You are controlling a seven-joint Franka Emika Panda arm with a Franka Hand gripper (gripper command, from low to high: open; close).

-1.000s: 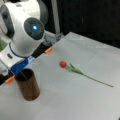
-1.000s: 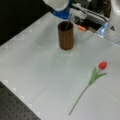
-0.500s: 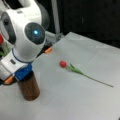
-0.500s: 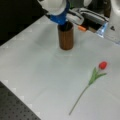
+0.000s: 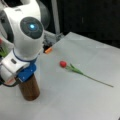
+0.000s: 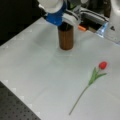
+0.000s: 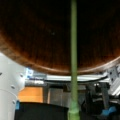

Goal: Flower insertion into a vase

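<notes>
No readable labels or writing anywhere. Wrist view: a green stem [image 7: 73, 62] runs straight up into the dark wood-grained mouth of the vase [image 7: 50, 37], which fills the upper part of the frame; pincer itself not in shot, so can't tell whether it's clenched or released. In both front views the arm's blue-and-white wrist sits directly over the brown vase [image 5: 30, 88] [image 6: 66, 37] on the white worktop [image 6: 37, 75], w/ a red tulip [image 5: 75, 69] [image 6: 96, 73] lying flat well apart from it.
</notes>
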